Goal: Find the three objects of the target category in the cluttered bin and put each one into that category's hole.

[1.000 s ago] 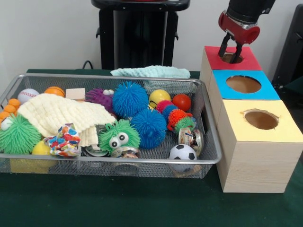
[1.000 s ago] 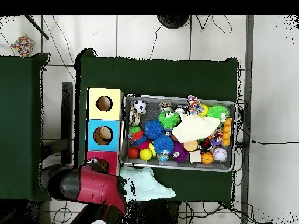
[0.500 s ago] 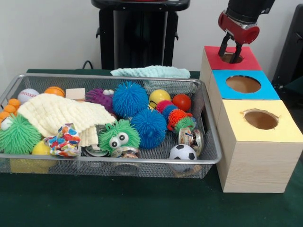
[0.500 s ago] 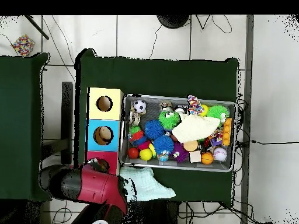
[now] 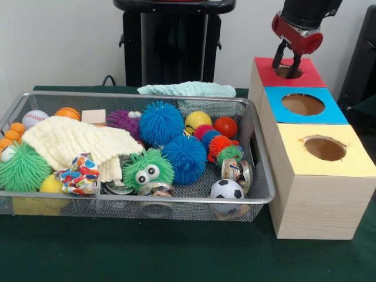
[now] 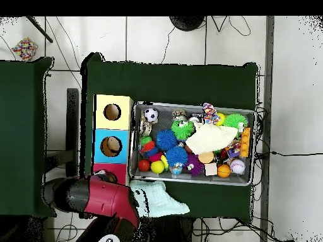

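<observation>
My gripper (image 5: 284,68) hangs just above the round hole in the red-topped box (image 5: 306,77) at the far right, open, with nothing between its fingers. In the overhead view the red arm (image 6: 104,198) covers that box and hides the gripper. The wire bin (image 5: 176,200) holds two blue spiky balls (image 5: 160,122), a green spiky ball with eyes (image 5: 148,167), a soccer ball (image 5: 226,189), a red ball (image 5: 225,126), a yellow ball (image 5: 197,121), a baseball (image 5: 34,118) and a cream cloth (image 5: 76,141) over other items.
A blue-topped box (image 5: 336,115) and a yellow-topped box (image 5: 352,165), each with a hole, stand in line in front of the red one. A teal cloth (image 5: 188,89) lies behind the bin. A black pedestal stands at the back.
The gripper has stayed still over the red hole. Nothing in the bin has moved.
</observation>
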